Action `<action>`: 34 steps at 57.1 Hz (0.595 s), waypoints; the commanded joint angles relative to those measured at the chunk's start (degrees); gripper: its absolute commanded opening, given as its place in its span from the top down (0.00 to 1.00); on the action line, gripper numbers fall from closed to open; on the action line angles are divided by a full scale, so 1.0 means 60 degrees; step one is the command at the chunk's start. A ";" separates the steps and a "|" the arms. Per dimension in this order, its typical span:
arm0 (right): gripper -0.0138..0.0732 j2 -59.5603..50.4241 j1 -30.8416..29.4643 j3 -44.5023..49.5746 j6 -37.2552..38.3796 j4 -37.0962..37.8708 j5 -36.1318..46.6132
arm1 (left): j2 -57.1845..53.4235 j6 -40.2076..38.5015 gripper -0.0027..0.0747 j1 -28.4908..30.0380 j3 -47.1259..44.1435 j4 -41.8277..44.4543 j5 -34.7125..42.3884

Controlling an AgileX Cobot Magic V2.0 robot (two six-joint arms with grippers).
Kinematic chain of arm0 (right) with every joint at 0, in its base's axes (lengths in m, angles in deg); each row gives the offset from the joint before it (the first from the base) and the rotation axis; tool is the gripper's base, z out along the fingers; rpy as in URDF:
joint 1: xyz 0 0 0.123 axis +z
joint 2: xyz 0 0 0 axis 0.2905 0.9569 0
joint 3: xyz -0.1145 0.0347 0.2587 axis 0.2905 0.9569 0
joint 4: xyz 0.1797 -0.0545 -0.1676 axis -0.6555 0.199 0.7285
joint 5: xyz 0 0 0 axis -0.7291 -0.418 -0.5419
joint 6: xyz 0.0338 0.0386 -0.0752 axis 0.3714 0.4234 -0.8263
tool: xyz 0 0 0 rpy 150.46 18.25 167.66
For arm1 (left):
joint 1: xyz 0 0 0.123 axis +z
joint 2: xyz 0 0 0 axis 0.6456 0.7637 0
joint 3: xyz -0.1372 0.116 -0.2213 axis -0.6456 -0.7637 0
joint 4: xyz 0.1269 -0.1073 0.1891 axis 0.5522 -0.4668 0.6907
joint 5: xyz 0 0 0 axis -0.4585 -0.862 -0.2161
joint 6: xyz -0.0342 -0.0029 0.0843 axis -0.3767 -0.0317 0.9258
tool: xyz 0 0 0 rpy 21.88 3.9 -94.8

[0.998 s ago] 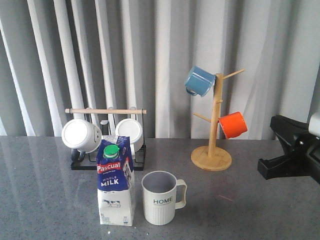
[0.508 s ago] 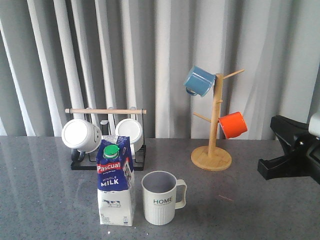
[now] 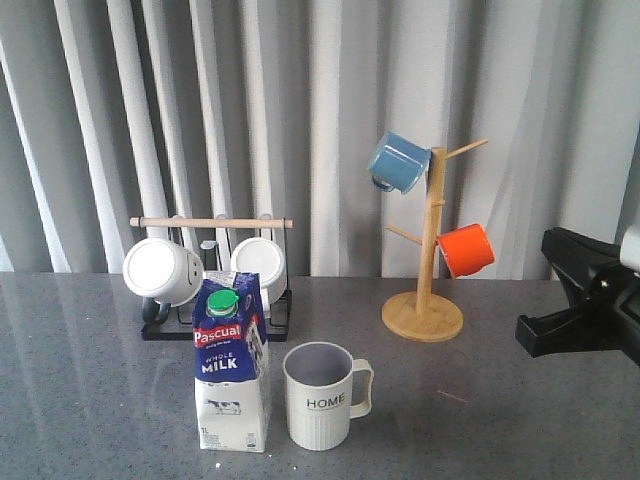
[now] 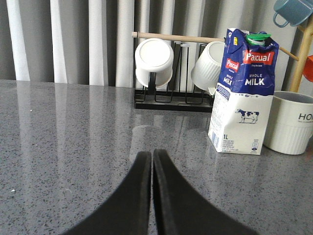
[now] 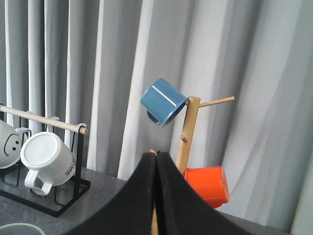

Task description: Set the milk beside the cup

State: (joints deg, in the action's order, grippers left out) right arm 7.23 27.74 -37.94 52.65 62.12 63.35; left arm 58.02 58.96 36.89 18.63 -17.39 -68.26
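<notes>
Standing just beside the off-white ribbed "HOME" cup (image 3: 318, 397), the blue-and-white gable-top milk carton (image 3: 231, 362) looks placed; with both black grippers, left (image 4: 151, 159) and right (image 5: 156, 159), clenched empty, you likely need only retreat.

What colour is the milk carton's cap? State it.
Green; the milk carton's round cap shows best in the front view.

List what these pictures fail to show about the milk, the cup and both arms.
- Milk to cup gap: front view shows them close; touching or apart is unclear.
- Cup in the left wrist view: cut off by the frame edge, print reads only "HO".
- Left arm: absent from the front view; only its shut end effector shows.
- Right arm: cut off by the front view's edge.
- Carton's small print: too small to read.
</notes>
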 commanded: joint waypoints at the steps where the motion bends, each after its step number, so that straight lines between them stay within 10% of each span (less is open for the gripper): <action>1: 0.85 -0.0434 -0.0067 -0.0138 -0.0185 -0.0064 0.0649 | -0.0118 -0.0083 0.97 0.0012 0.0206 -0.0082 0.0613; 34: 0.85 -0.8712 -0.1109 0.7440 -0.0270 -0.1285 -0.1005 | -0.0118 -0.0083 0.97 0.0012 0.0206 -0.0082 0.0613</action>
State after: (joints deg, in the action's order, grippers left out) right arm -39.15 21.48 3.16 50.84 53.70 53.18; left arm 58.02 58.96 36.89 18.63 -17.39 -68.49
